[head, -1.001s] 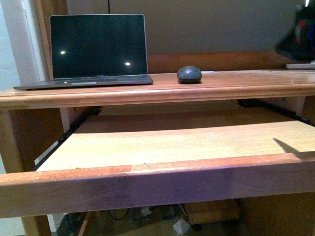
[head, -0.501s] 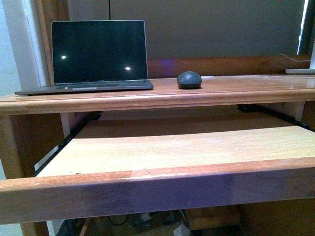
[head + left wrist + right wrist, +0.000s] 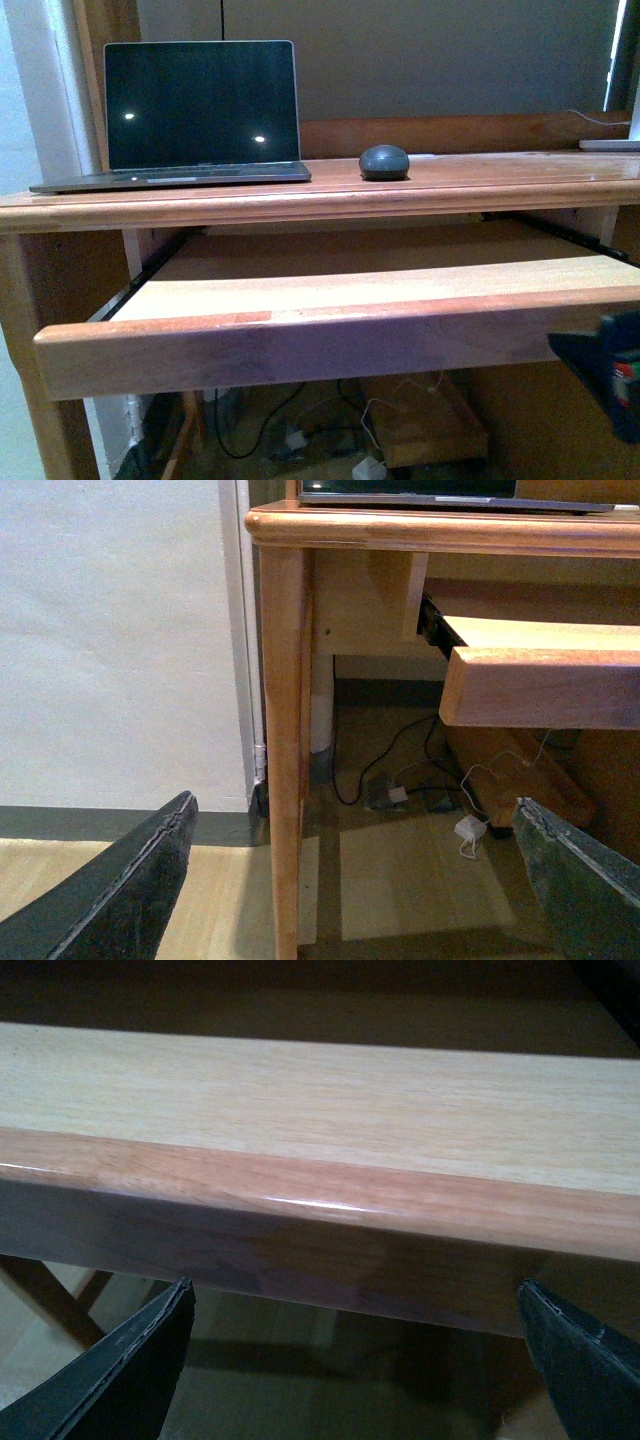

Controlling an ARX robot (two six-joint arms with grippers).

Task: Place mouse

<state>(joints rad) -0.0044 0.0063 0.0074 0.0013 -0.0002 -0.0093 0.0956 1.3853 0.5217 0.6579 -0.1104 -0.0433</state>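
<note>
The mouse [image 3: 384,162] rests on the desk [image 3: 500,172] just right of the laptop [image 3: 200,105], and with the left pincer [image 3: 355,800] and right pincer [image 3: 352,1290] both splayed and empty, the right one should probably meet the pull-out tray [image 3: 300,340] squarely on its front.

The front view is dim and soft, with a purplish cast along the front rail [image 3: 300,345] of the pull-out shelf. Two small bright spots reflect on the dark laptop screen [image 3: 200,100]. Glare lies on the desk top [image 3: 560,170] toward its right end, perhaps from a window there. The cables [image 3: 290,425] underneath sit in shadow. The right gripper [image 3: 605,375] is a blurred dark shape at the frame's edge. The left wrist view is brighter, its wall [image 3: 110,630] evenly lit. In the right wrist view a thin streak of glare runs along that rail, and the fingers [image 3: 120,1375] are out of focus.
</note>
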